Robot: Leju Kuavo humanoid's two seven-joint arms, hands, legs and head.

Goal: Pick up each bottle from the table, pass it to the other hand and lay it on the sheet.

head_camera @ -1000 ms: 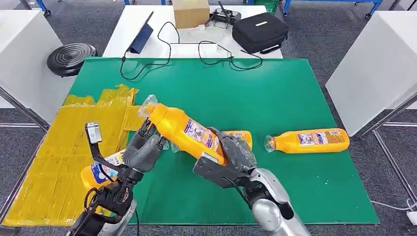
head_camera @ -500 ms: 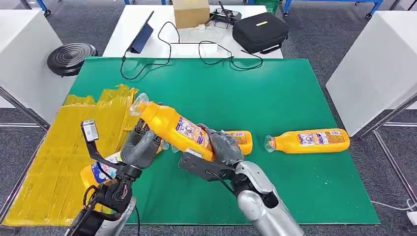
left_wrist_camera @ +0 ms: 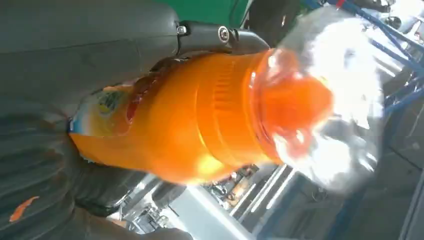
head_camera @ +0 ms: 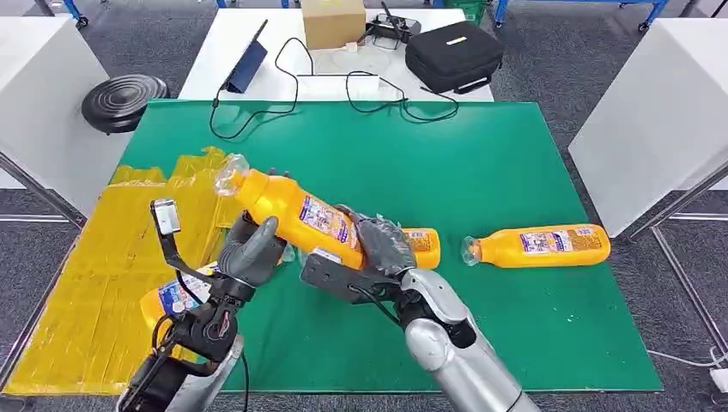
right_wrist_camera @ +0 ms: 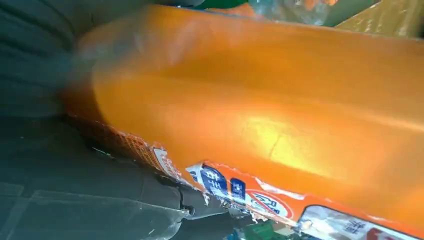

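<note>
Above the left half of the green mat (head_camera: pixel 481 172), near the yellow sheet (head_camera: pixel 94 283), 1 orange bottle (head_camera: pixel 292 213) held in the air, tilted, clear cap end toward the sheet's far corner and base toward the mat's middle. Gripped around its base end by the right hand (head_camera: pixel 378 249), dark fingers wrapped over the labelled part. Met from below by the left hand (head_camera: pixel 251 253), fingers raised against the neck end; whether closed on the bottle or merely touching cannot be told from the head view. Seen close from the left wrist as an orange neck and clear cap (left_wrist_camera: pixel 320 95) lying along the grey thumb and palm (left_wrist_camera: pixel 85 75), fingers partly around it. Seen from the right wrist as an orange flank with a torn label (right_wrist_camera: pixel 260 120) pressed against the dark palm (right_wrist_camera: pixel 60 165).

On the sheet's near part, partly hidden behind the left arm, a 2nd bottle (head_camera: pixel 176 296) lying flat. On the mat just behind the right hand, a 3rd bottle (head_camera: pixel 422 245), lying on its side. Toward the mat's right edge, a 4th bottle (head_camera: pixel 536 245) lying on its side, cap pointing to the mat's middle, well apart from the hands.

Beyond the mat's far edge, a cardboard box (head_camera: pixel 333 21), a black case (head_camera: pixel 453 53), a tablet (head_camera: pixel 249 64) and black cables (head_camera: pixel 378 94) trailing onto the mat's far edge. Off the far left corner, a black round stool (head_camera: pixel 124 99).
</note>
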